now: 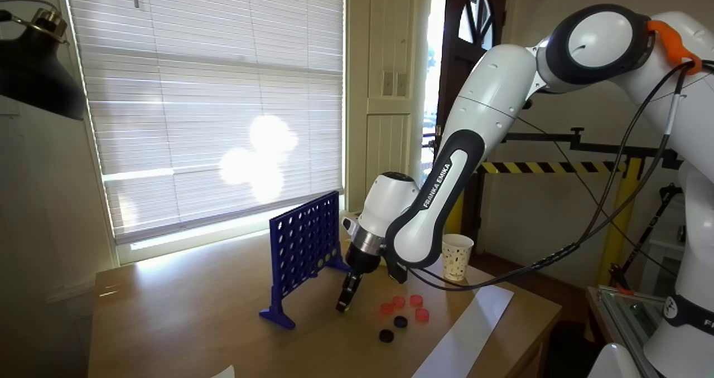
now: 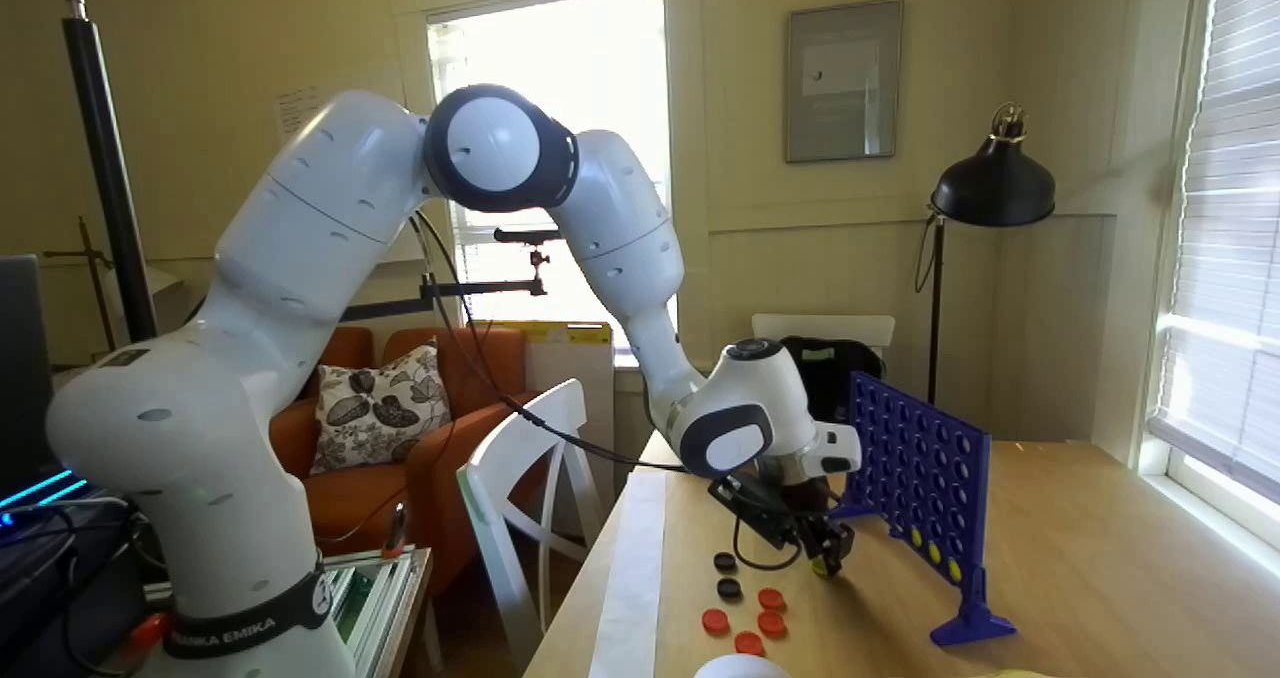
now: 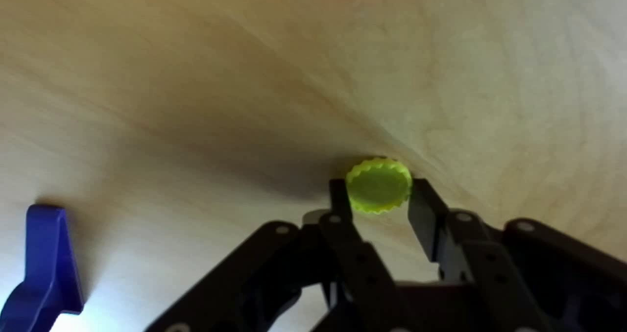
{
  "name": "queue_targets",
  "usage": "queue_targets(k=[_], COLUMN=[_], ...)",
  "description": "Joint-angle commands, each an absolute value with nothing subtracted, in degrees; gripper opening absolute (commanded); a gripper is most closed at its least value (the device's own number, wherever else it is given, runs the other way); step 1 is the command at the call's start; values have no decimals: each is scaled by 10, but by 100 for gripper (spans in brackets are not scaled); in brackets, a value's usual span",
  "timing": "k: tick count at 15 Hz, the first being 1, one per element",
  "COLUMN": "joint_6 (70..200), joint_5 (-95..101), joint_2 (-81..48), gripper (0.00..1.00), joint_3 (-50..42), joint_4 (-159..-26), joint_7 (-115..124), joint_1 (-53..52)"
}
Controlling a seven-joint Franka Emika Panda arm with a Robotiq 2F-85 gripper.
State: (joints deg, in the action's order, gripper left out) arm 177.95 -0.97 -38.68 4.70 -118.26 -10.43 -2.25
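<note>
Rack (image 1: pixel 304 246) and red discs (image 2: pixel 771 624) flank gripper (image 3: pixel 379 191) holding yellow disc (image 3: pixel 379 185).

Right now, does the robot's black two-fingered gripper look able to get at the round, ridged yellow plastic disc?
Likely yes: the gripper has the yellow disc between its fingertips, apparently touching both sides, and the blue plastic grid's foot stands off to one side.

The robot arm (image 1: pixel 486 93) is white and rounded, with the marking FRANKA EMIKA (image 1: pixel 437 185), black cables (image 1: pixel 549 261), an orange piece (image 1: pixel 671 41) and a black gripper (image 3: pixel 378 187).
</note>
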Motion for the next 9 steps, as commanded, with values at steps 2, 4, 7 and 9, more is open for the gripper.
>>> queue_targets(k=[2,4,7,9], joint_6=[1790,1795,1812,1832], joint_5=[7,7,7,7], joint_2=[-393,-389,-378,-372], gripper=[11,11,11,11], joint_3=[55,58,59,60], joint_4=[-1182,-1186,-1197,-1206], joint_7=[-90,-92,-90,-87], joint_1=[-12,-10,-11,-13])
